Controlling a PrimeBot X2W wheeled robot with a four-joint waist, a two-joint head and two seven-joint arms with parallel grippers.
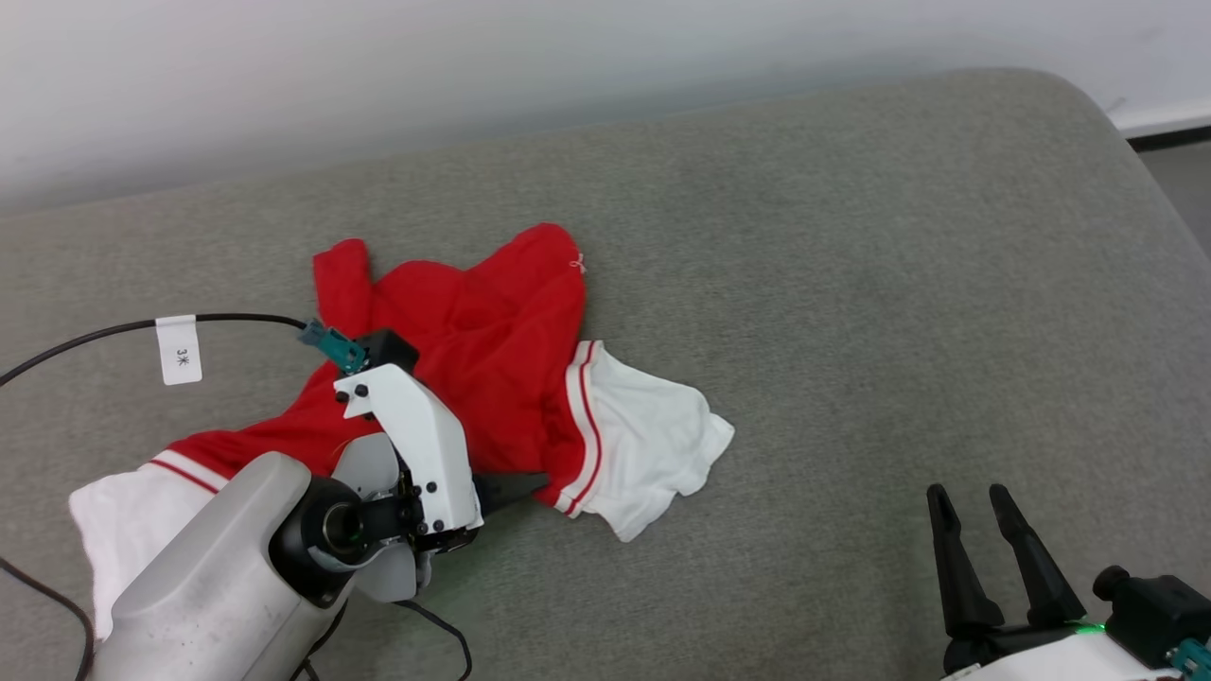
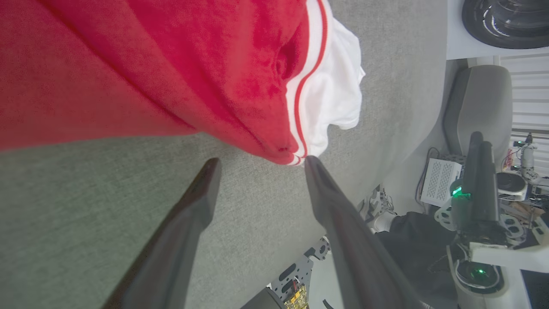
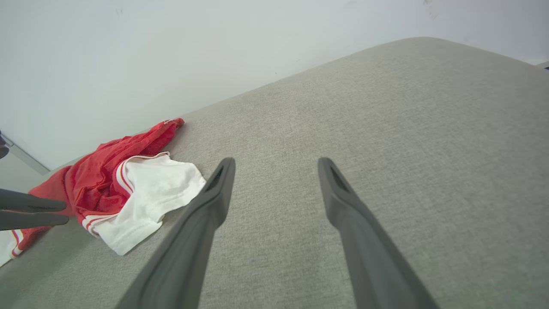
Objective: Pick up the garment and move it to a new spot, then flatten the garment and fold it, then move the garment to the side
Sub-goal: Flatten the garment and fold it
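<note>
Nearest the lens in the head view, the left arm's pale forearm (image 1: 208, 567) rises from the lower left of the frame, and the left end effector (image 1: 539, 484) lies low over the grey upholstered surface (image 1: 851, 284), jaws spread wide with nothing between them. The garment (image 1: 482, 340) lies crumpled left of centre, with one white sleeve (image 1: 653, 445) fanned toward the middle of the frame. In the left wrist view one fingertip (image 2: 313, 169) sits right at the striped trim (image 2: 300, 107); whether it touches I cannot tell. The right end effector (image 1: 967, 494) waits at the lower right, equally wide open and empty, well apart from the cloth. The step in hand looks like the first pick-up. To do it well, the left arm should slide forward until the bunched trim sits deep between the fingers, press lightly into the padding, close on a thick fold rather than a single layer, and lift clear of the black cable (image 1: 95, 336) at the left edge.
</note>
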